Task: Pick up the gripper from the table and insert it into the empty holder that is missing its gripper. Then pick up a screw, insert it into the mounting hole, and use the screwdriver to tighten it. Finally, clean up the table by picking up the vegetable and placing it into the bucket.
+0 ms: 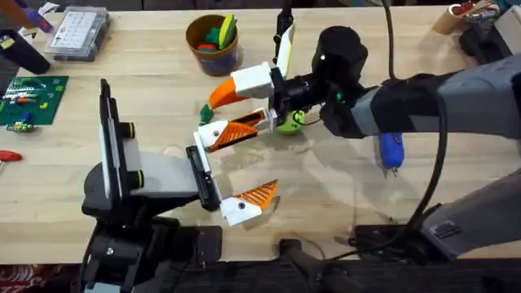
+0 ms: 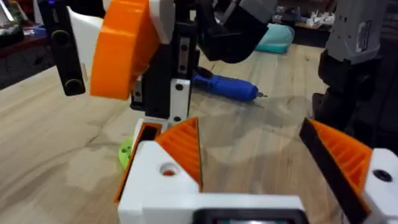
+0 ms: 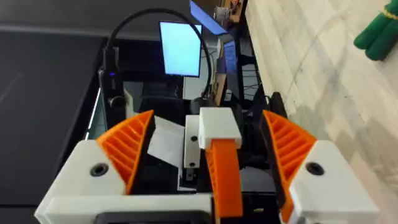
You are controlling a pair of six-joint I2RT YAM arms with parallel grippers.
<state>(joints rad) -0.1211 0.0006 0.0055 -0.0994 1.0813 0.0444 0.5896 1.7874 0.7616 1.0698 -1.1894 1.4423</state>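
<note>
Gripper: the orange ribbed gripper sits in the white holder on the black bar of the left arm, near the middle of the table. It points toward 3 o'clock in the overhead view.
Look: it is a wedge that gets thin at the tip. It has ridges on one side and lies in line with the holder.
Hole: the mounting hole is a small dark ring on the holder's face. I cannot tell if a screw is in it.
Right tool: the right gripper has its fingers apart, one on each side of the orange piece. I see gaps, so it is not squeezing it.
Left tool: the left gripper has its fingers wide apart and holds nothing.
Done: putting the gripper in looks done, or almost done.
Left to do: the screw, the tightening and the clean-up look not yet done.
Screwdriver: the blue screwdriver lies on the table, far out at 3 o'clock from the holder.
Vegetable: a green vegetable lies on the table at about 12 o'clock, near the holder.
Bucket: the yellow bucket stands at 12 o'clock, with some toy food in it.
</note>
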